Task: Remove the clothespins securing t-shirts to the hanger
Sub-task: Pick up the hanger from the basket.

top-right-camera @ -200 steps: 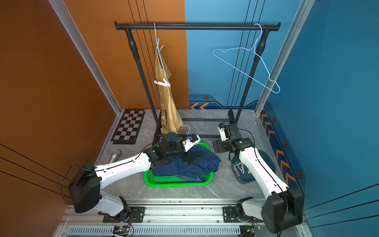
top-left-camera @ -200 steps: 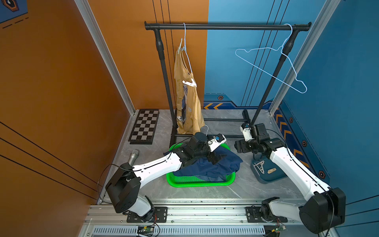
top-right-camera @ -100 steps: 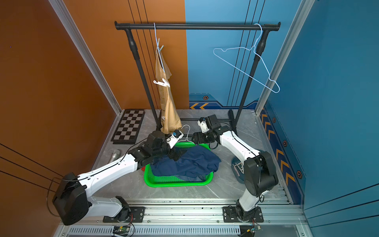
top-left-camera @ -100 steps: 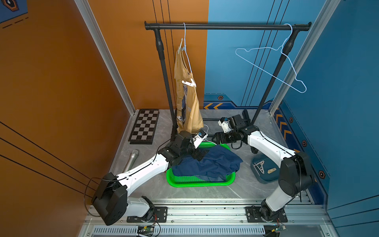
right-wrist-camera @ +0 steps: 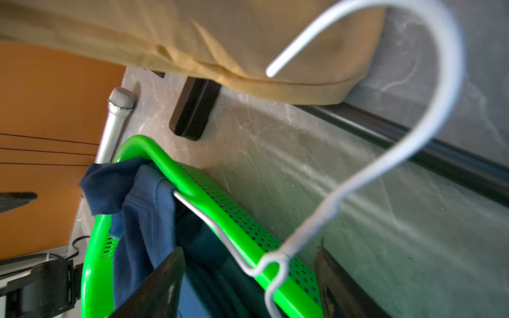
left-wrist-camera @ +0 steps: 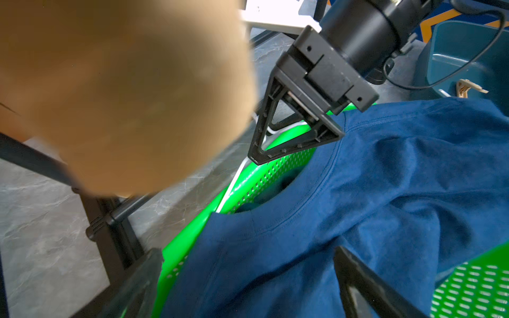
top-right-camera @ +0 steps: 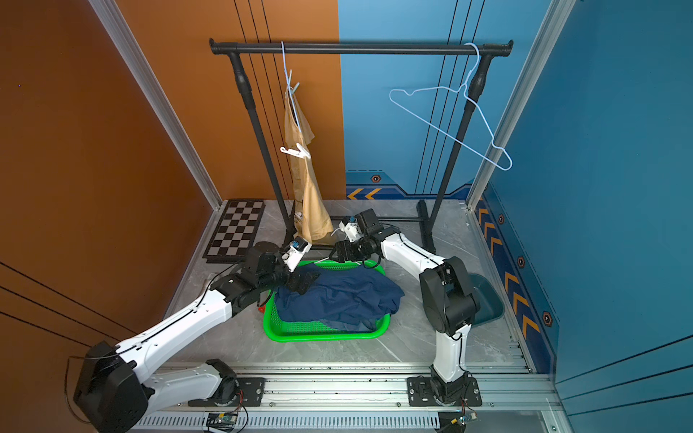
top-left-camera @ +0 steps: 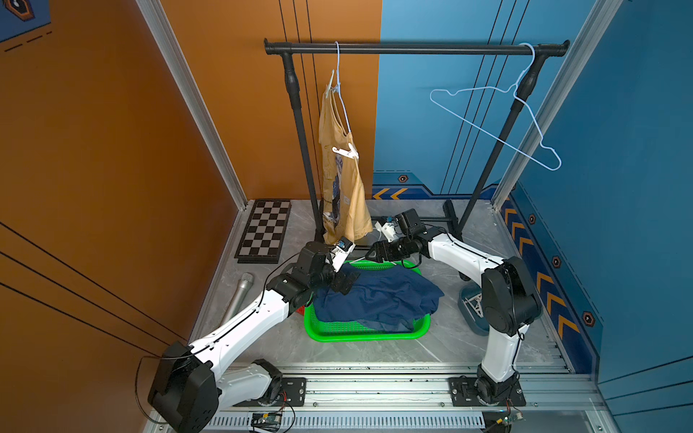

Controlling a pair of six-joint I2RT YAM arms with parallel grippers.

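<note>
Left pincer (top-left-camera: 348,282) spread wide over the rear corner of the green basket (top-left-camera: 360,331), above the navy t-shirts (top-left-camera: 382,296) heaped inside; right pincer (right-wrist-camera: 248,264) at the basket's rear rim, jaws apart astride the neck of a wire hanger (right-wrist-camera: 338,198); mustard t-shirt (top-left-camera: 343,195) hangs behind the basket, white clothespin (top-left-camera: 347,152) clipped on.

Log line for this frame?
left claw: open over navy shirt in green basket | right claw: open around wire hanger neck at basket rim | yellow shirt: on rack, white clothespin attached
</note>
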